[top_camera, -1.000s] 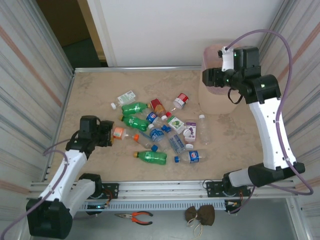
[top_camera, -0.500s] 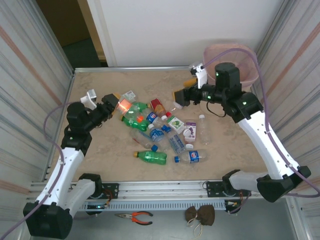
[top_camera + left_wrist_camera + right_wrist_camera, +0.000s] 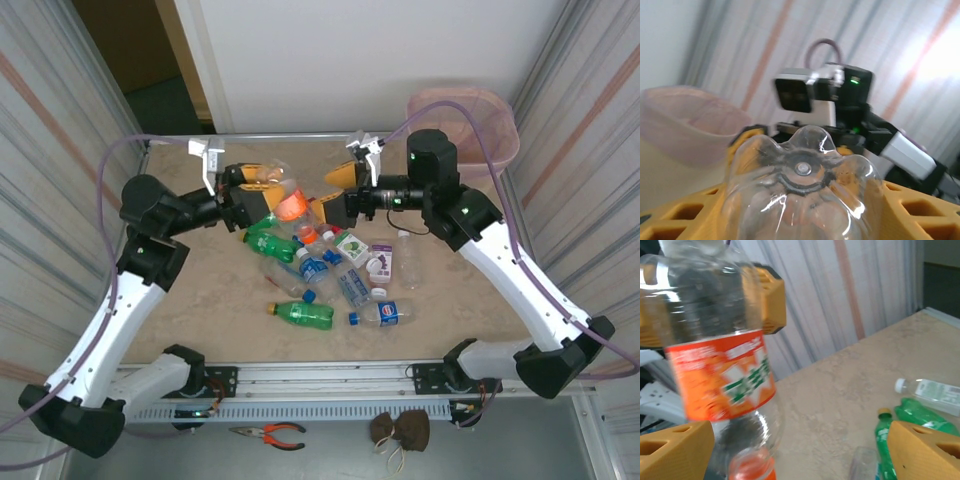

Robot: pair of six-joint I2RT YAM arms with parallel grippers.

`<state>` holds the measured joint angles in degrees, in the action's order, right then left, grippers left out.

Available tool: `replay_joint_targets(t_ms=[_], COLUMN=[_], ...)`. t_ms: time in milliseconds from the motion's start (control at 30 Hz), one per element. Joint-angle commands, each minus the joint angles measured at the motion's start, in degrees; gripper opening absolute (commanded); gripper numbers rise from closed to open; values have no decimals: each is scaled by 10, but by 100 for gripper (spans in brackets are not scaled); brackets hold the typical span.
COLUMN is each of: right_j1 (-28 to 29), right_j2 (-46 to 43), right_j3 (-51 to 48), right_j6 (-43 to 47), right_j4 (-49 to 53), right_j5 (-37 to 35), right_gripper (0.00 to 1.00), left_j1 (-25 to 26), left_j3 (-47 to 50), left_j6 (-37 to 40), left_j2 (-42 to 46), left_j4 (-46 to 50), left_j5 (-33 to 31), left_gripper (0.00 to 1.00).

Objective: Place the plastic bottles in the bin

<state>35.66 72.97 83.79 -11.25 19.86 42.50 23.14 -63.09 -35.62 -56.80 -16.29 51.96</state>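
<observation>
Both arms swung together; left tool (image 3: 262,195) grips the orange-label bottle (image 3: 291,207), right tool (image 3: 333,193) spread wide just beside it.

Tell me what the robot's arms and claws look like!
Each arm has smooth white shells joined by chunky black joints: see the left arm and right arm. A thin purple cable loops along each one. The left gripper and right gripper have blocky orange-yellow fingers with square holes, and a white-and-black camera box sits behind them. A green light glows on the right wrist.
</observation>
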Motion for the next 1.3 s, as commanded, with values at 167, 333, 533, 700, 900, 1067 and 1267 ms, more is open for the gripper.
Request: replay_joint_targets(t_ms=[167,333,533,700,900,1067,1267], right_j1=[17,34,65,81,97,98,99], right_j2=[-7,-14,-20,-15,-13,-15,-15], right_j3=[4,4,-15,-22,-24,-22,-15], right_j6=[-28,-1,35,58,83,83,76], right_j4=[-82,-77,-89,-89,-78,-75,-64], right_j5=[110,121,79,57,48,44,31], right_gripper=[88,88,89,86,78,69,62], left_j1=[61,68,72,76,78,80,80], left_j3=[-64,-66,-63,-63,-63,-62,-57], left_j6=[98,105,108,103,96,95,97], left_j2=[-42,-44,-40,-38,-37,-38,-32], left_j4=[26,30,26,15,15,14,16], left_j5=[52,29,7,5,-2,-5,-17], left_gripper=[52,50,51,52,52,53,57])
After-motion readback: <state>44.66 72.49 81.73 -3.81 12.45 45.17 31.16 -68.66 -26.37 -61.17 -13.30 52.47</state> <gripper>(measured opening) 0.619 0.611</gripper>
